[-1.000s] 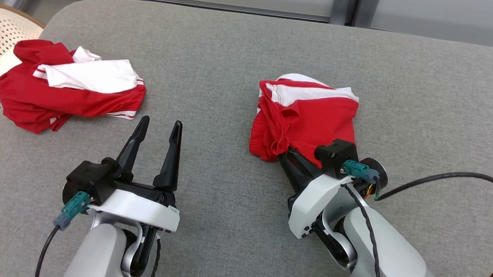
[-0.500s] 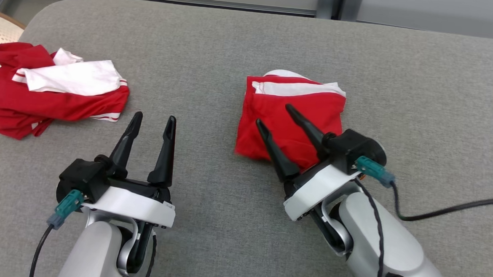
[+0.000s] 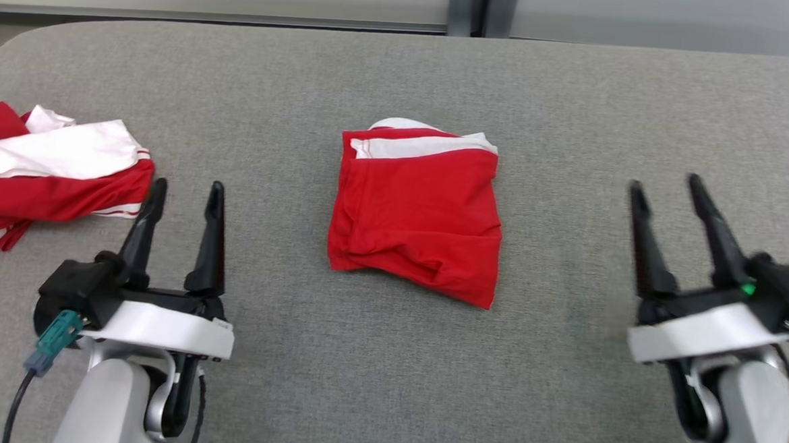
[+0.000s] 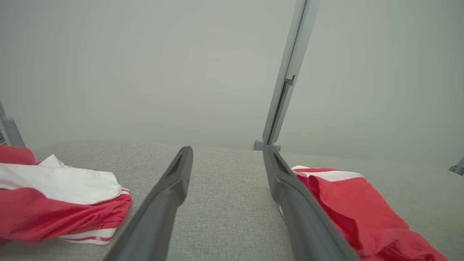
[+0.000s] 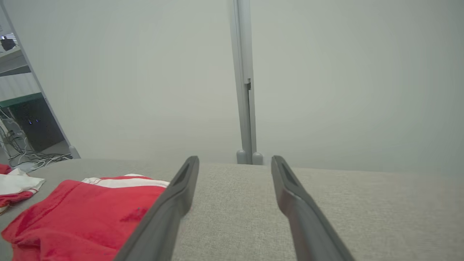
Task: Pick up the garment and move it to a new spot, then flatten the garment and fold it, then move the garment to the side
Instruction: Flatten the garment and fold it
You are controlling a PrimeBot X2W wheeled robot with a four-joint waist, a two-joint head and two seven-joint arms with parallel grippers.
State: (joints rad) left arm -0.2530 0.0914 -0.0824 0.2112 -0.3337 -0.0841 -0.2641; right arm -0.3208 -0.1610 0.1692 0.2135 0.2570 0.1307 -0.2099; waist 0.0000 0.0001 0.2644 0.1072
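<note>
Head view shows the folded red garment [image 3: 416, 212] on the tabletop [image 3: 576, 109], long side pointing away, between the left end effector [image 3: 188, 185] and right end effector [image 3: 665, 183], both spread, empty and about equally near.

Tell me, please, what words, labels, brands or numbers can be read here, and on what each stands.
None can be read.
Folded garment: red with white bands, no print or tag showing.
Other garment: no lettering either.
Left gripper: tiny dark mark on its white wrist housing, too small to read.
</note>
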